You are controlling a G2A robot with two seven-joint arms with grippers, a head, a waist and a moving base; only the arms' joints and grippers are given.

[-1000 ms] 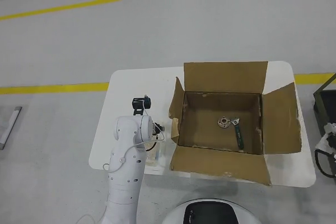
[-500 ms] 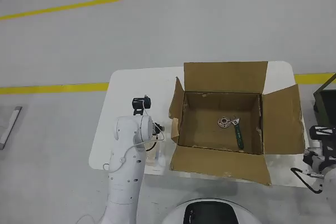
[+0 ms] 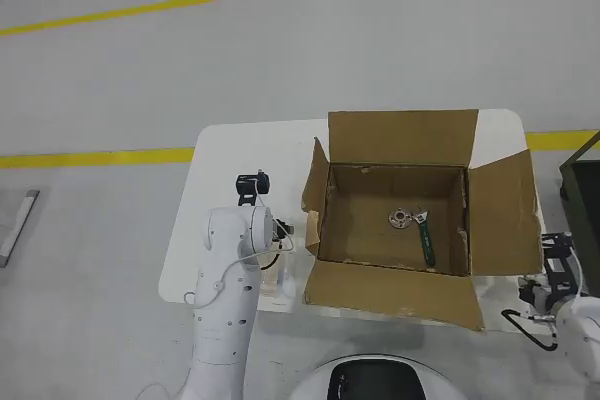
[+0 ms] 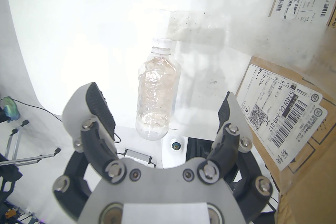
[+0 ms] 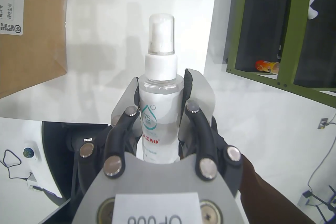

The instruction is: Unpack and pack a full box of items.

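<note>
Cardboard box (image 3: 403,137) stands open on the white table (image 3: 240,160), a wrench (image 3: 423,240) and a metal ring (image 3: 398,217) inside. The left gripper (image 4: 161,97), fingers spread, hangs over a clear bottle (image 4: 157,88) lying beside the box near the robot-side edge. The right gripper (image 5: 162,82) pinches a spray bottle (image 5: 160,62) at the right edge.

Roomy box (image 3: 360,225) amid raised flaps (image 3: 403,137)
</note>
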